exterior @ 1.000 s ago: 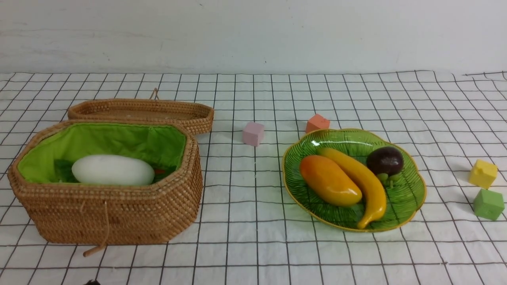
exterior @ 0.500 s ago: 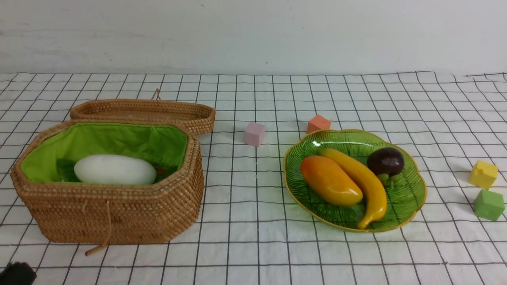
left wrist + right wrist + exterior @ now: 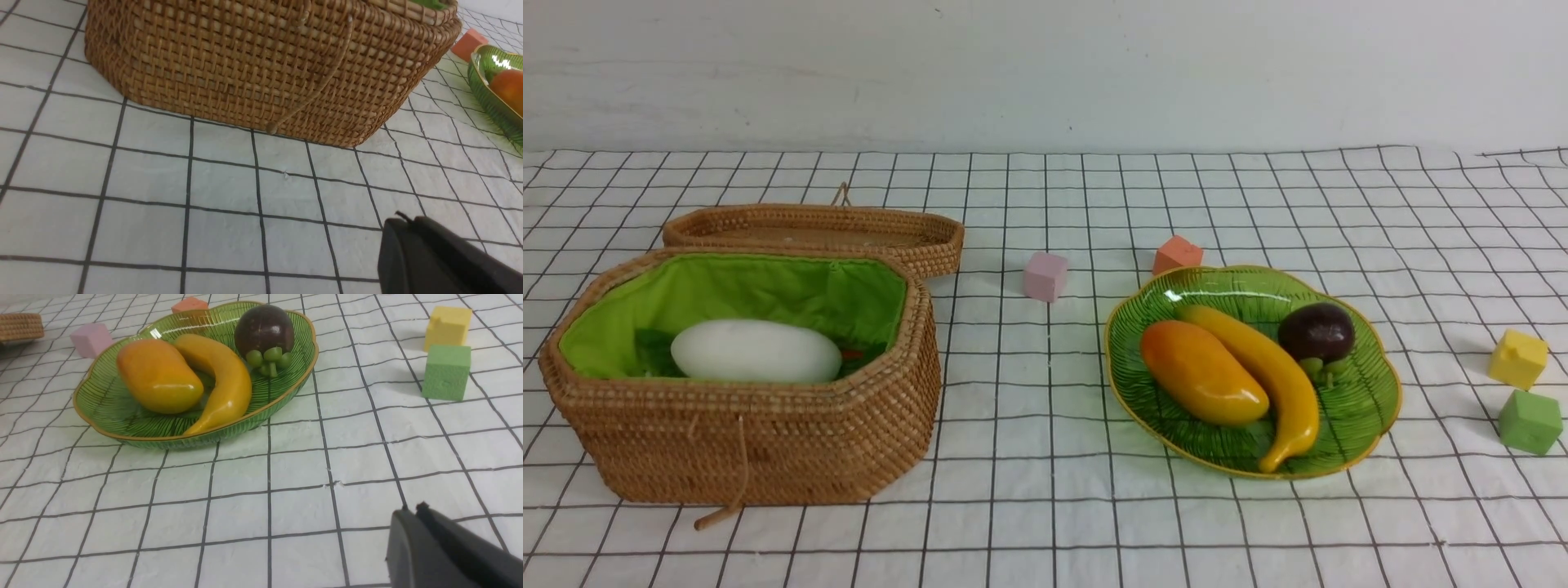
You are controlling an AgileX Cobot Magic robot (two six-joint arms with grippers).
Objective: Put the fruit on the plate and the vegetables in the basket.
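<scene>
Both grippers are together with nothing between them, the left gripper [image 3: 402,220] over bare cloth short of the basket [image 3: 760,449], the right gripper [image 3: 412,510] over cloth near the plate [image 3: 261,412]. The sorting looks finished, so the next move calls for little more than resting both arms clear of the rims.

The plate holds all the fruit: the mango [image 3: 1205,373], smooth and plump, lies against the banana [image 3: 1286,392], a glossy curve with a narrowing stem; the mangosteen [image 3: 1316,331] sits beside them, round, dark and shiny, with a knobbly green cap. Under them the dish is glassy green, ribbed like a leaf, its wavy edge golden.

In the basket, the radish [image 3: 756,351] lies on its side, fat, white and smooth (it hides most of what is beneath, though a bit of orange-red, likely the carrot, peeps out; I cannot make out the gourd). The basket is coarse woven rattan, eight-sided, with soft, creased green lining [image 3: 768,286]. Behind it leans the shallow lid [image 3: 931,245], woven likewise.
</scene>
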